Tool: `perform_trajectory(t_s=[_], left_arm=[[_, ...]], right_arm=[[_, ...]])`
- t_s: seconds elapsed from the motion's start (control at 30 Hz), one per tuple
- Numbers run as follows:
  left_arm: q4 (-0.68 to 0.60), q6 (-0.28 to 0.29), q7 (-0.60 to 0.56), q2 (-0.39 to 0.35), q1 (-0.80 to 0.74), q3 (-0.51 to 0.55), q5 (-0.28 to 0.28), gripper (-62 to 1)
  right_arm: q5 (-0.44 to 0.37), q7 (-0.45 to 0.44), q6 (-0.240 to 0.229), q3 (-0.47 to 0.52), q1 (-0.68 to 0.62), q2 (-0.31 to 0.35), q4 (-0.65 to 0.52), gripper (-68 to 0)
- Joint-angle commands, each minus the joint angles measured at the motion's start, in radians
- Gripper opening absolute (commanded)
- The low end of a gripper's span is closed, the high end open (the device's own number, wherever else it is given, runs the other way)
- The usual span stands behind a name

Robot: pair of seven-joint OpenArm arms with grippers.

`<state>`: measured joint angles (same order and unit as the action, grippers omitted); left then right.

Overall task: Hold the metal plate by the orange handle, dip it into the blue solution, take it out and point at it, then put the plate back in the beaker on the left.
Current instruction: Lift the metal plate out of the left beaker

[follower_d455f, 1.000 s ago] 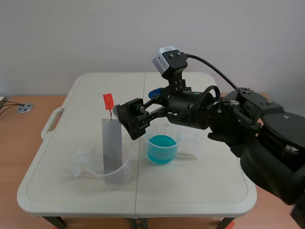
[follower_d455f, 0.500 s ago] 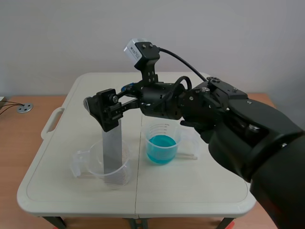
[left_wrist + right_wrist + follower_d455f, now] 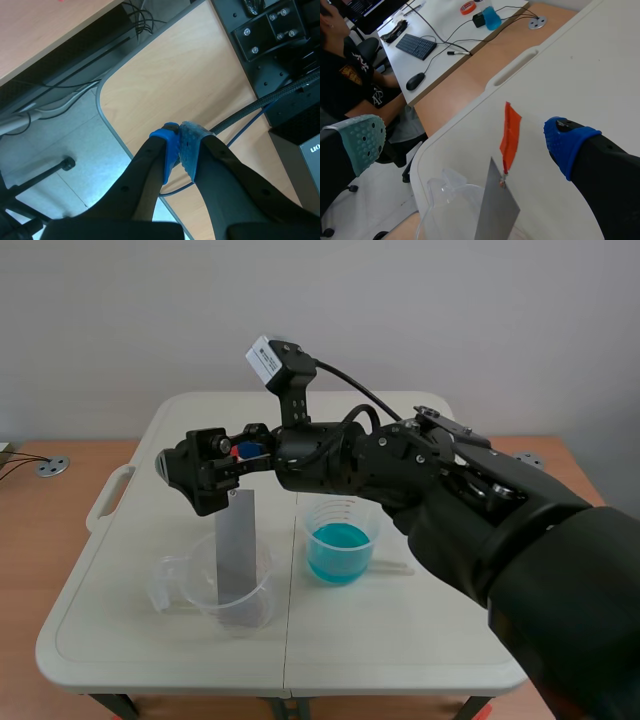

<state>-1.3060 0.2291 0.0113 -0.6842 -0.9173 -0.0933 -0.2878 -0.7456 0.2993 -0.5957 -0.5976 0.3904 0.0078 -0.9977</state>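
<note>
The grey metal plate [image 3: 237, 552] stands upright in the clear left beaker [image 3: 190, 588], its orange handle [image 3: 510, 134] sticking up from its top. My right gripper [image 3: 200, 476] reaches across from the right at handle height. In the right wrist view that gripper [image 3: 465, 142] is open, its green pad [image 3: 364, 141] and blue pad [image 3: 566, 143] on either side of the handle and not touching it. The plate [image 3: 496, 212] drops into the beaker's rim [image 3: 442, 192] below. The beaker of blue solution [image 3: 339, 541] stands right of the plate. My left gripper [image 3: 179, 150] is shut on nothing, away from the table.
The white folding table [image 3: 400, 640] has a carry handle [image 3: 105, 502] on its left edge. In the right wrist view, beyond the table, a person [image 3: 342, 75] sits by a desk with a keyboard [image 3: 416, 46]. The left wrist view shows floor, cables and a wooden tabletop [image 3: 190, 95].
My right arm has swung left from beside the blue beaker to the plate's top. Its open fingers now straddle the orange handle. The plate and both beakers have not moved.
</note>
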Motion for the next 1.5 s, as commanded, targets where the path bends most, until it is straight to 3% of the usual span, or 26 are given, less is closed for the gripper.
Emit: perform_trajectory(t_s=[0.0, 0.17, 0.5, 1.17, 1.3, 1.47], left_arm=[[-0.013, 0.003, -0.006, 0.005, -0.01, 0.002, 0.0, -57.9], [-0.013, 0.003, -0.006, 0.005, -0.01, 0.002, 0.0, -57.9], [-0.013, 0.003, -0.006, 0.005, -0.01, 0.002, 0.0, -57.9], [-0.013, 0.003, -0.006, 0.005, -0.01, 0.002, 0.0, -57.9], [-0.013, 0.003, -0.006, 0.005, -0.01, 0.002, 0.0, -57.9], [-0.013, 0.003, -0.006, 0.005, -0.01, 0.002, 0.0, -57.9]], right_arm=[[-0.013, -0.007, -0.008, 0.001, 0.028, -0.012, -0.014, -1.2], [-0.026, -0.005, -0.008, 0.001, 0.028, -0.013, -0.014, -1.6], [-0.026, -0.005, -0.007, 0.001, 0.028, -0.013, -0.014, -25.2], [-0.026, -0.006, -0.007, 0.001, 0.028, -0.01, -0.014, -56.4], [-0.026, -0.006, -0.007, 0.001, 0.027, -0.01, -0.014, -66.6], [-0.026, -0.006, -0.017, 0.001, 0.027, -0.011, -0.014, -66.2]])
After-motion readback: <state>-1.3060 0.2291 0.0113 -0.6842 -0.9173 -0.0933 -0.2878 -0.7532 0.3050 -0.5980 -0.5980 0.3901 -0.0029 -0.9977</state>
